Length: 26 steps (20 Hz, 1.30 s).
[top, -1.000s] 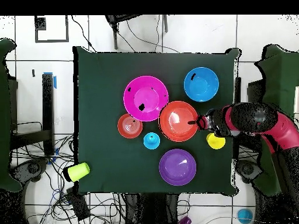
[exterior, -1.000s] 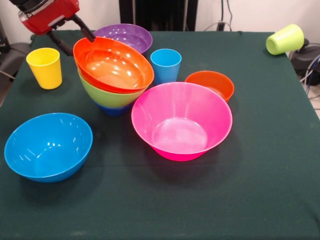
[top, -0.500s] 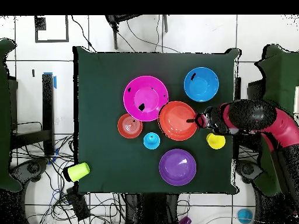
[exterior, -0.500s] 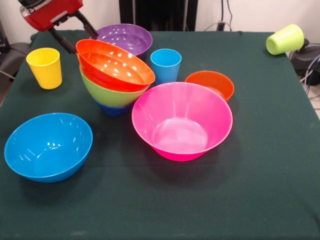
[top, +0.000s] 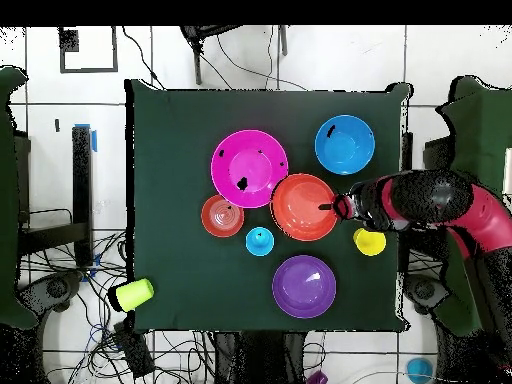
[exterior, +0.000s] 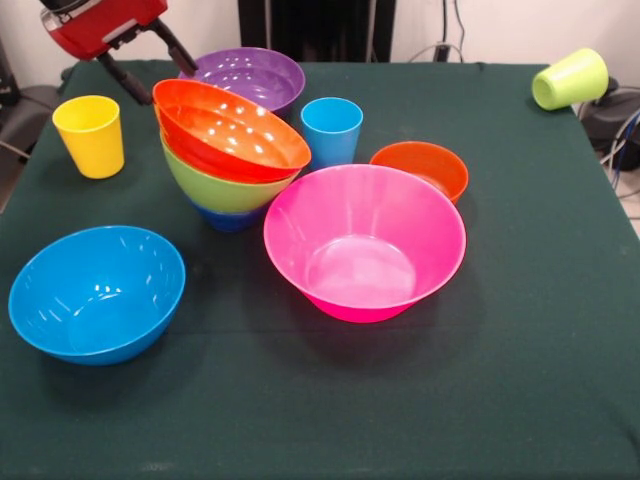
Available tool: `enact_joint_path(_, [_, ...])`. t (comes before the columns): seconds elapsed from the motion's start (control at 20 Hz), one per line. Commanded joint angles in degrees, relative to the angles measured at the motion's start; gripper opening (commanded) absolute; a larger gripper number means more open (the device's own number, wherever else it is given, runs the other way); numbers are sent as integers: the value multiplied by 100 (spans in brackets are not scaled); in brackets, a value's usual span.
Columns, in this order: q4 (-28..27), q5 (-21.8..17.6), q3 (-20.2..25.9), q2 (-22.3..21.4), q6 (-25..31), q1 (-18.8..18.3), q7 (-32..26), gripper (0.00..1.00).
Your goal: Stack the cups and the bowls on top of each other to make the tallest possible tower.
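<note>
The tower stands left of centre: an orange-red bowl (exterior: 230, 130) nested, tilted, in a lime green bowl (exterior: 215, 190) on a small dark blue bowl (exterior: 225, 218). My gripper (exterior: 153, 68) is open and empty, just above and behind the orange-red bowl's far left rim; it also shows in the overhead view (top: 335, 208). Loose bowls: pink (exterior: 365, 240), light blue (exterior: 97, 292), purple (exterior: 248, 75), small orange (exterior: 420, 168). A yellow cup (exterior: 90, 135) and a light blue cup (exterior: 332, 130) stand upright. A lime green cup (exterior: 570, 78) lies on its side at the far right corner.
The dark green table (exterior: 520, 330) has open cloth at the near and right sides. In the overhead view the arm (top: 440, 205) reaches in from the right, over the yellow cup (top: 369, 241). Cables lie on the floor (top: 70, 310) beside the table.
The orange-red bowl is still tilted in the green bowl. My gripper has come off its rim and lifted slightly up and back.
</note>
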Motion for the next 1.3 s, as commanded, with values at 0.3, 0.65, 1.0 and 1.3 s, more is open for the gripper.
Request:
enact_joint_path(0.3, [-78,-210,-115,205,-507,503,-301,100])
enact_joint_path(0.65, [-145,-318,-171,360,-662,524,-408,100])
enact_joint_path(1.0, [-117,-313,-225,387,-802,615,-361,100])
enact_joint_path(1.3, [-177,-289,-267,459,-865,710,-360,100])
